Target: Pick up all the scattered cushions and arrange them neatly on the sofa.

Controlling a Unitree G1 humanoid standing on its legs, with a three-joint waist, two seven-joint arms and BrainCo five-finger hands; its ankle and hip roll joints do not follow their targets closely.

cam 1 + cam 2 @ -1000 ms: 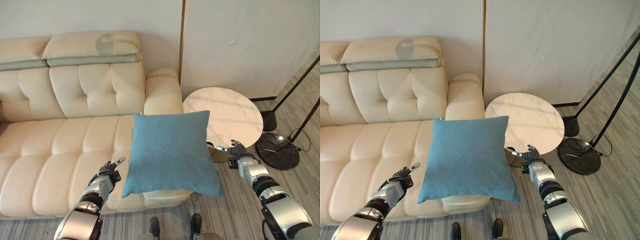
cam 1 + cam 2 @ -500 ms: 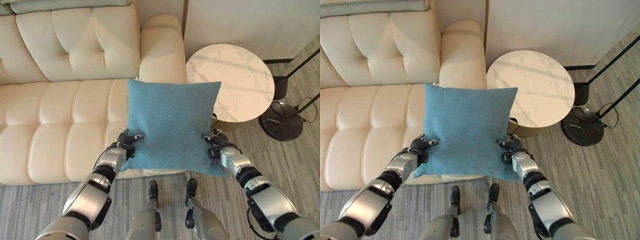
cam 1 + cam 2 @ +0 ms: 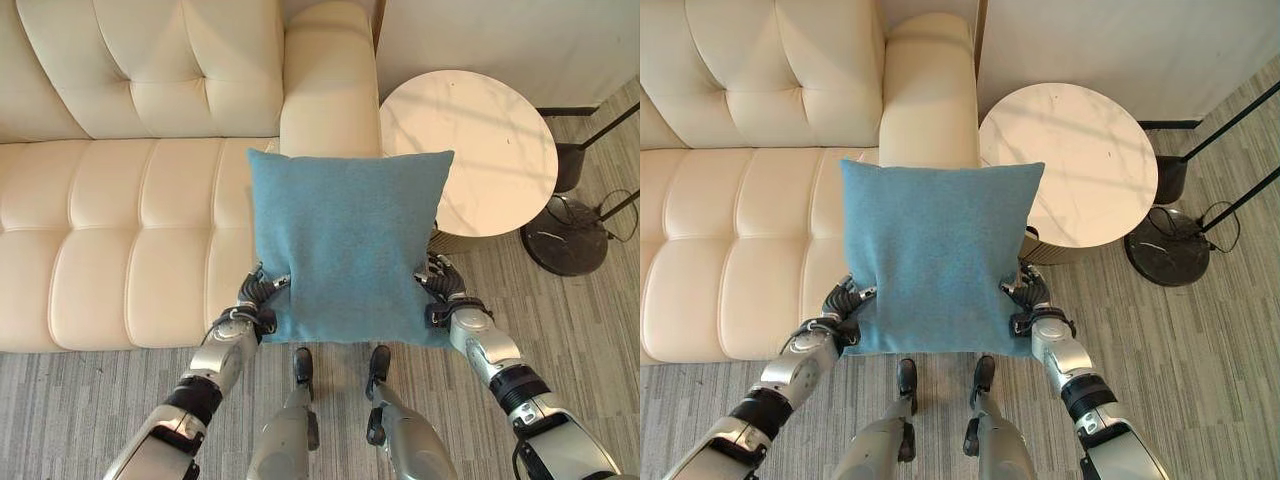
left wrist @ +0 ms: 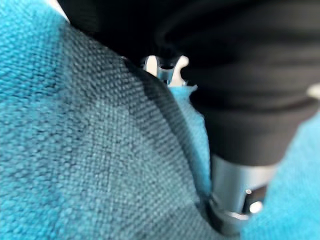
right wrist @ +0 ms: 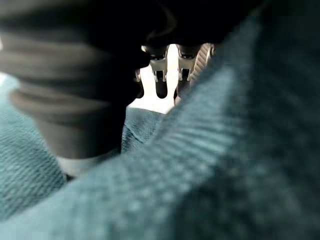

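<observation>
Between both hands, blue cushion (image 3: 345, 240) held flat, over front edge of cream sofa (image 3: 120, 230) seat by its armrest. Left hand (image 3: 256, 301) presses cushion's lower left edge, fingers spread. Right hand (image 3: 444, 291) presses lower right edge the same way. Round white side table (image 3: 490, 150) just beside armrest, partly behind cushion's right corner. Black lamp base (image 3: 572, 236) on floor near table.
</observation>
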